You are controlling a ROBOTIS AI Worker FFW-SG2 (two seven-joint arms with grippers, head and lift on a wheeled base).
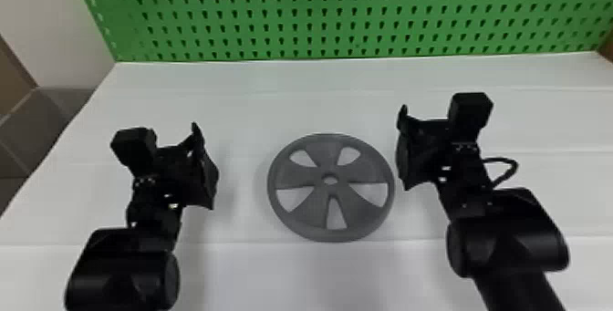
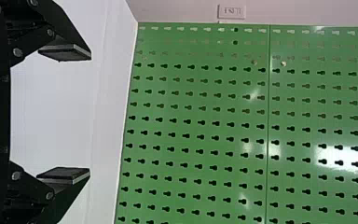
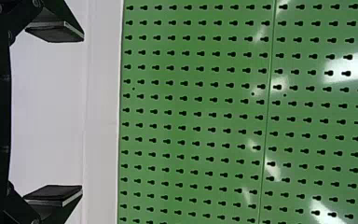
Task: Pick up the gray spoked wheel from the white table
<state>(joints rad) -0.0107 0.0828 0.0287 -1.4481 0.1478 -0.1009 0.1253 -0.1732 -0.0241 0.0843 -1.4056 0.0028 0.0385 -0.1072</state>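
The gray spoked wheel (image 1: 304, 203) lies flat on the white table (image 1: 319, 273), between the two arms. My left gripper (image 1: 203, 168) is to the left of the wheel, with a wide strip of table between them. In the left wrist view the left gripper (image 2: 67, 115) stands open, its two pads far apart and nothing between them. My right gripper (image 1: 402, 148) is close by the wheel's right edge; whether they touch I cannot tell. In the right wrist view the right gripper (image 3: 58, 113) is open too, with only table surface behind the gap.
A green pegboard (image 1: 324, 13) rises along the table's back edge. Tiled floor (image 1: 23, 137) shows beyond the table's left edge. A cable (image 1: 506, 162) loops out from the right arm's wrist. In the left wrist view a small plate (image 2: 231, 11) is on the wall above the pegboard.
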